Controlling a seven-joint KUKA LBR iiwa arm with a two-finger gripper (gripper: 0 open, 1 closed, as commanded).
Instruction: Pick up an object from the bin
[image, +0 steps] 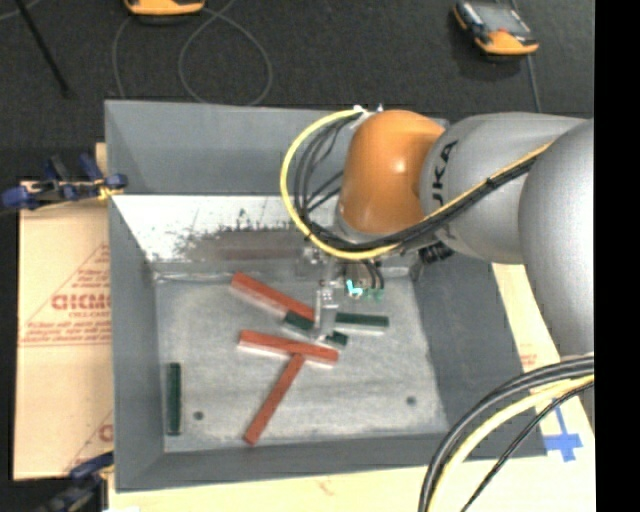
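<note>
So far nothing looks lifted: every piece lies on the floor of the bin (135, 330). The gripper (328, 300) hangs low near the middle, just above a short dark green block (298, 322) at the end of a red stick (265, 293). Whether it is open or closed cannot be told. Grasping and raising are left.

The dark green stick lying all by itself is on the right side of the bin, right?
No. The camera view shows the lone dark green flat stick on the left side of the grey metal bin, by itself, apart from the heap of red and green sticks.
</note>
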